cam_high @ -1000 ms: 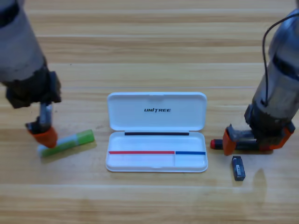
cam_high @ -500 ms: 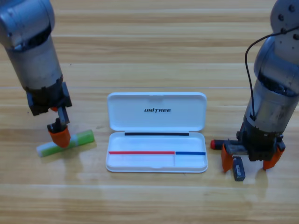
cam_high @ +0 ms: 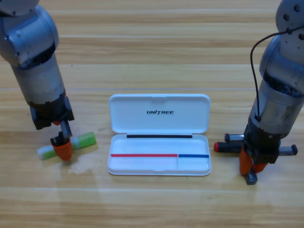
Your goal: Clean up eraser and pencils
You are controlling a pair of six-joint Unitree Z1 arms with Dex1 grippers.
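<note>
The light green pencil lies slanted on the table, left of the white case. My left gripper points straight down onto its middle and hides that part. The black pencil with a red end lies right of the case and runs behind the right gripper. My right gripper points down just in front of that pencil. Its orange jaws are drawn together on the eraser, of which only a dark end shows below them.
The white case lies open in the middle of the table, its lid folded back towards the far side. A black cable hangs along the right arm.
The left gripper has moved right along the green pencil and come down onto its middle. The right gripper has moved from the black pencil to the eraser, and its jaws have closed in from a wide spread.
</note>
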